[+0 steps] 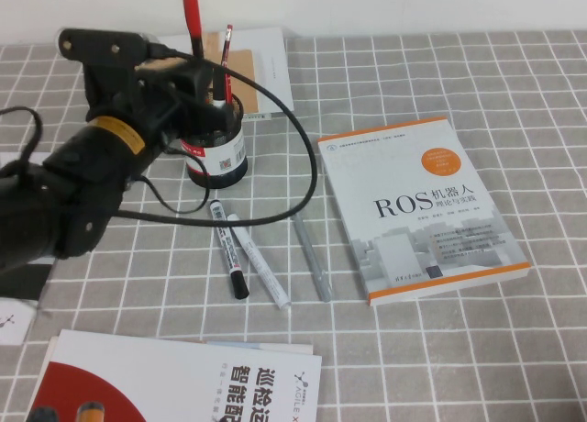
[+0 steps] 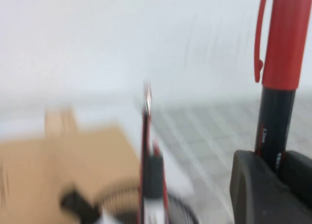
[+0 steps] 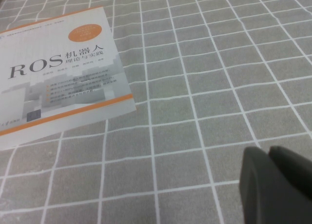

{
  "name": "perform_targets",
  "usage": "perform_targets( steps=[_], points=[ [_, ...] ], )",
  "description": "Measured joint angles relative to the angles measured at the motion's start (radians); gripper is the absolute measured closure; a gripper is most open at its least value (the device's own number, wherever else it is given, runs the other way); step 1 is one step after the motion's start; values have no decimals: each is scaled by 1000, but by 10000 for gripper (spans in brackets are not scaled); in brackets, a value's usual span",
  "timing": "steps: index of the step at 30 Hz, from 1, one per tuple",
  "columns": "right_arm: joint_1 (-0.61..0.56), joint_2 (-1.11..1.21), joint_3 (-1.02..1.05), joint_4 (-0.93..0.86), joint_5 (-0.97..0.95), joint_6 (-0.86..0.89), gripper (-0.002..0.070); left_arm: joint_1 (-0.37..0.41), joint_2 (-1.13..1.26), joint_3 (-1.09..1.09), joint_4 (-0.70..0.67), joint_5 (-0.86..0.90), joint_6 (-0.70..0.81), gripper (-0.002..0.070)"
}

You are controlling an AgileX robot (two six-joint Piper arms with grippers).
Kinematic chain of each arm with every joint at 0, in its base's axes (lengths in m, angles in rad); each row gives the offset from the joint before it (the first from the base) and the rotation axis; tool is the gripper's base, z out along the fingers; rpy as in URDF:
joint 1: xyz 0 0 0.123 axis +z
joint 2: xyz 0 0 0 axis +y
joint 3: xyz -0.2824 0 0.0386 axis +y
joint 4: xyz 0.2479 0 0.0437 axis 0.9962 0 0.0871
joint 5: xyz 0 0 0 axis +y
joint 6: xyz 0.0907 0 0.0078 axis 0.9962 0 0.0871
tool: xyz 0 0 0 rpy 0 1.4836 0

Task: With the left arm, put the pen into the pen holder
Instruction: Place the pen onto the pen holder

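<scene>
The worktop (image 1: 440, 83) is covered by a grey cloth with a white grid. The left arm (image 1: 87, 179), black with a yellow-orange ring band, reaches over the far left area. A ROS textbook (image 1: 417, 206) lies flat to the right of centre, and another booklet (image 1: 174, 385) lies at the near edge.

The pen holder (image 1: 218, 151), a black mesh cup with a white-and-red label band, stands upright just left of the textbook and holds several pens, among them a slim red one (image 1: 227, 64), leaning slightly.

The left end effector (image 1: 197, 78) sits directly above the holder, pinching the pen (image 1: 192, 20) upright by its black section; the red cap points up, and the lower end is hidden behind the fingers (image 2: 253, 185).

In front of the holder lie a black-capped white marker (image 1: 229, 249), a white pen (image 1: 260, 266) and a grey pen (image 1: 312, 257), side by side.

The right end effector (image 3: 278, 185) hovers above bare cloth near the textbook; its fingers appear pressed together.
</scene>
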Motion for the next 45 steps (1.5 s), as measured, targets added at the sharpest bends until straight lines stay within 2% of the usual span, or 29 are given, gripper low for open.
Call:
perform_targets(
  steps=[4, 11, 26, 29, 33, 36, 42, 45],
  points=[
    [0, 0, 0, 0, 0, 0, 691, 24, 87, -44, 2, -113, 0, 615],
    [0, 0, 0, 0, 0, 0, 691, 46, 218, -160, 4, -121, 0, 615],
    [0, 0, 0, 0, 0, 0, 691, 53, 298, -177, 6, -128, 0, 613],
    [0, 0, 0, 0, 0, 0, 691, 53, 298, -177, 6, -128, 6, 538],
    [0, 0, 0, 0, 0, 0, 691, 53, 298, -177, 8, -126, 8, 361],
    [0, 0, 0, 0, 0, 0, 691, 53, 298, -177, 8, -124, 8, 301],
    [0, 0, 0, 0, 0, 0, 691, 53, 284, -177, 8, -85, 8, 288],
    [0, 0, 0, 0, 0, 0, 691, 50, 227, -177, 18, -33, 8, 358]
  ],
)
